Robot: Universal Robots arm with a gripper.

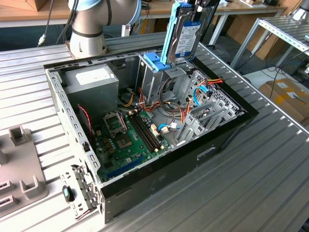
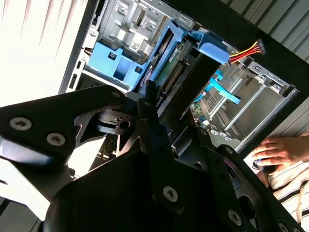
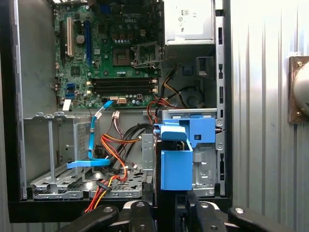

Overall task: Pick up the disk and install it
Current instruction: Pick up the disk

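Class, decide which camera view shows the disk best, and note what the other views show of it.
The exterior view: the disk stands upright above the case, label face and blue rail plain. Both wrist views see it end-on: the first its blue carrier end, the second its edge and circuit-board side.

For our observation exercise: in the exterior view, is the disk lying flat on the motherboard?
No, the disk stands upright over the drive cage, well clear of the motherboard.
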